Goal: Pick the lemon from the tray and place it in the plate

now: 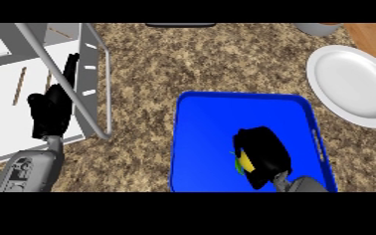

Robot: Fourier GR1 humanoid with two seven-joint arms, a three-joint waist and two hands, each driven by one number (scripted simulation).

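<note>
A blue tray (213, 124) lies on the speckled counter at the lower middle. My right hand (263, 152) is over the tray's lower right part, fingers curled round the yellow lemon (248, 165), of which only a small patch shows beside a green bit. A white plate (345, 84) sits at the right edge, beyond the tray's far right corner. My left hand (53, 110) rests at the left with fingers pointing up, over a white rack.
A white wire-framed rack (88, 69) fills the upper left. A grey cup-like object (320, 28) stands at the top right next to a wooden surface (363, 32). A dark object (180, 25) lies at the top edge.
</note>
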